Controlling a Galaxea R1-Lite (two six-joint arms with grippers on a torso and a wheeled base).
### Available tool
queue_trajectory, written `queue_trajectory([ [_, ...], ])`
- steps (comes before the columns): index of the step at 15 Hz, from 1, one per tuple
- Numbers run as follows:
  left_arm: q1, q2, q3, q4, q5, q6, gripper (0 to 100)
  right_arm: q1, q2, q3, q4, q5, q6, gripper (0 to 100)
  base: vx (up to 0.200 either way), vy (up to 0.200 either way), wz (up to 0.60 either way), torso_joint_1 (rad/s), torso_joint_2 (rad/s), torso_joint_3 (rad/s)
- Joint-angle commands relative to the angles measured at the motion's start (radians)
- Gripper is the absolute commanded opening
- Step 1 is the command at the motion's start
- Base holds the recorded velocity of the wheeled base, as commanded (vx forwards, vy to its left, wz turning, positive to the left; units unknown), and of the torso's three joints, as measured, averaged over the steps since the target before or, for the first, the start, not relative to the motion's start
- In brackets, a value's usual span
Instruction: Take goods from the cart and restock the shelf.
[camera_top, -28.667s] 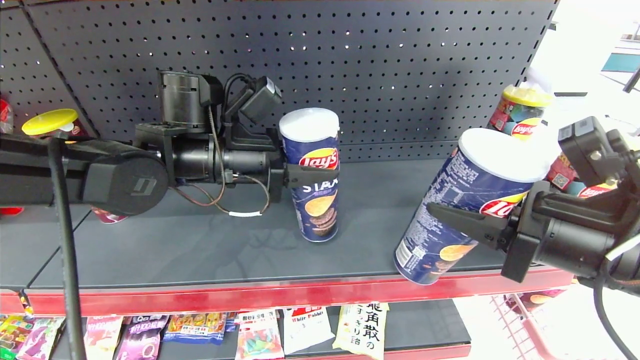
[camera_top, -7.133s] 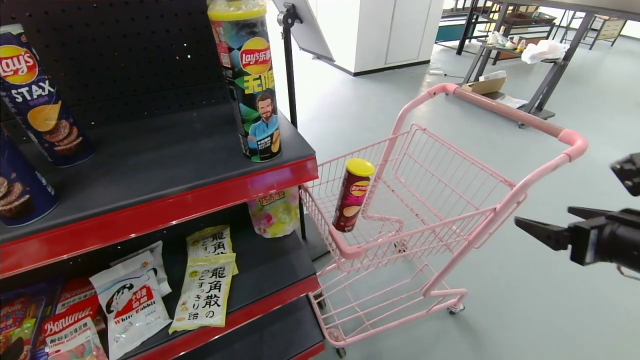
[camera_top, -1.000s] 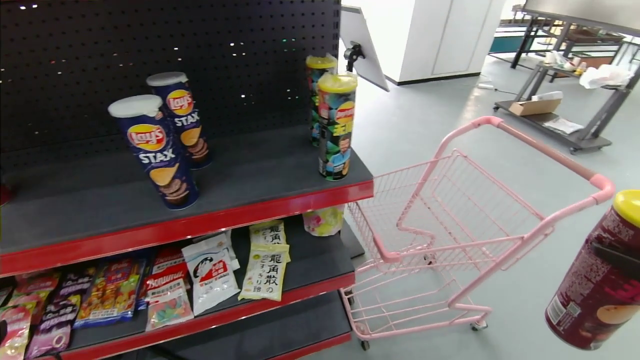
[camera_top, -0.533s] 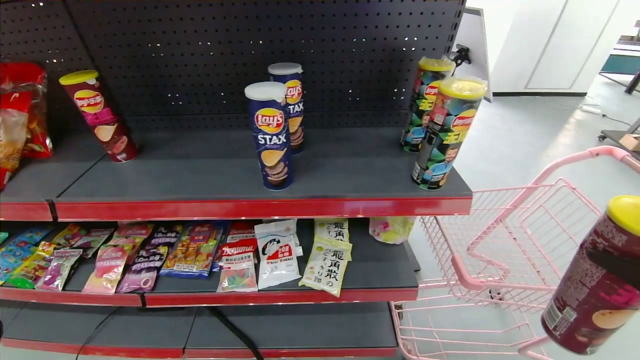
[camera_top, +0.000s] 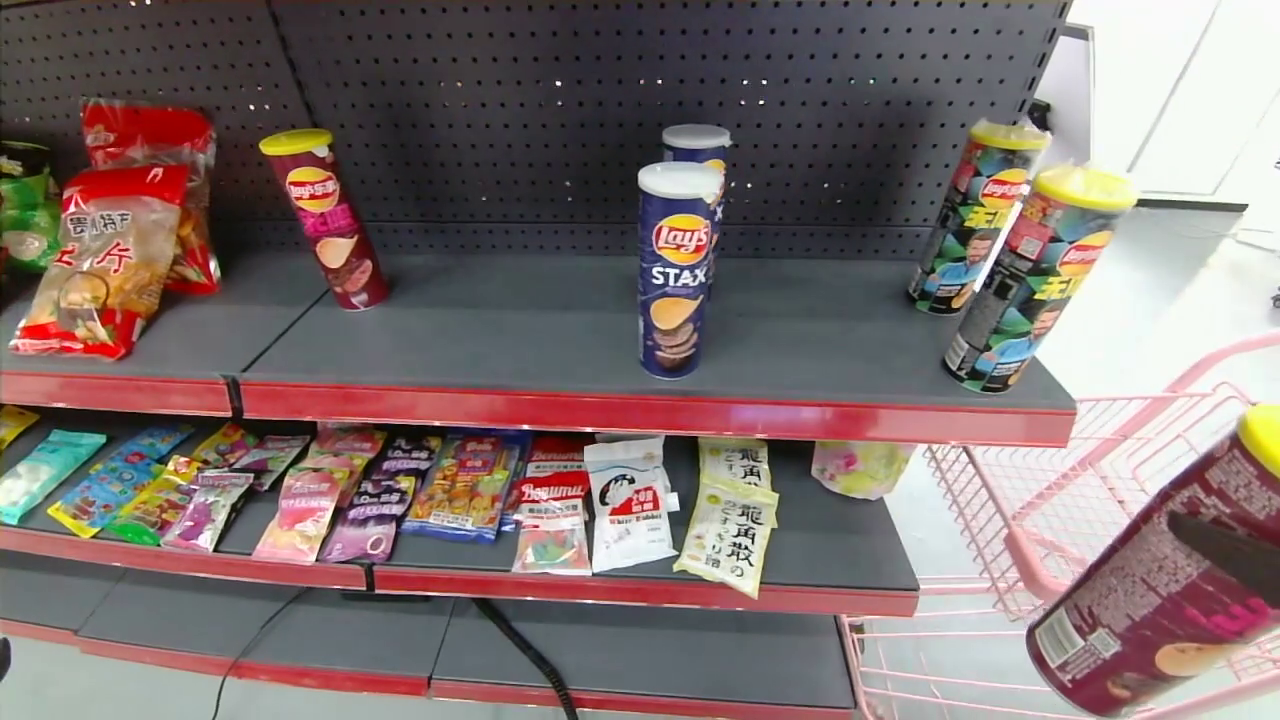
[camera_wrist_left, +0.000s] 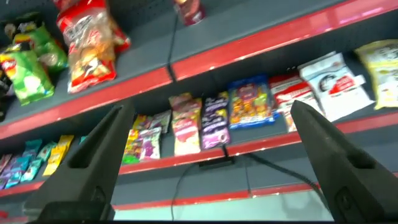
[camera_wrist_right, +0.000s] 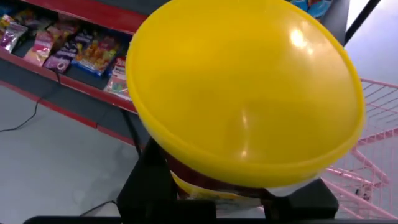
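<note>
My right gripper (camera_top: 1200, 560) is shut on a maroon chip can (camera_top: 1140, 600) with a yellow lid (camera_wrist_right: 245, 93). It holds the can tilted in the air at the lower right, in front of the pink cart (camera_top: 1090, 480). One black finger (camera_top: 1225, 552) crosses the can's side. The grey upper shelf (camera_top: 560, 340) with a red front edge carries another maroon can (camera_top: 325, 220) at the left. Two blue cans (camera_top: 678, 270) stand in the middle and two green-black cans (camera_top: 1035, 280) at the right end. My left gripper (camera_wrist_left: 211, 155) is open, low, facing the lower shelves.
Red snack bags (camera_top: 110, 250) lean at the shelf's far left. Free shelf room lies between the maroon can and the blue cans. Several flat snack packets (camera_top: 470, 490) fill the lower shelf. A black cable (camera_top: 520, 650) runs along the bottom shelf.
The head camera has swung left toward the shelf, so the cart now sits at the right edge. The maroon can stays in my right gripper and leans a little more.
</note>
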Motion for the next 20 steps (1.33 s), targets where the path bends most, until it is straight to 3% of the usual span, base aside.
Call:
queue_trajectory([
  [1, -0.001, 0.002, 0.0, 0.0, 0.0, 0.0, 100, -0.002, -0.013, 0.002, -0.003, 0.001, 0.012, 0, 0.0, 0.2, 0.0, 0.002, -0.01, 0.012],
  [4, 0.001, 0.001, -0.002, 0.0, 0.0, 0.0, 100, 0.004, -0.026, 0.002, -0.004, 0.005, 0.062, 0, 0.0, 0.2, 0.0, 0.001, 0.0, 0.001],
  [20, 0.001, -0.009, -0.008, 0.0, 0.002, 0.002, 100, 0.007, -0.152, 0.077, -0.001, 0.008, 0.056, 0, 0.0, 0.2, 0.0, 0.002, 0.0, 0.002],
])
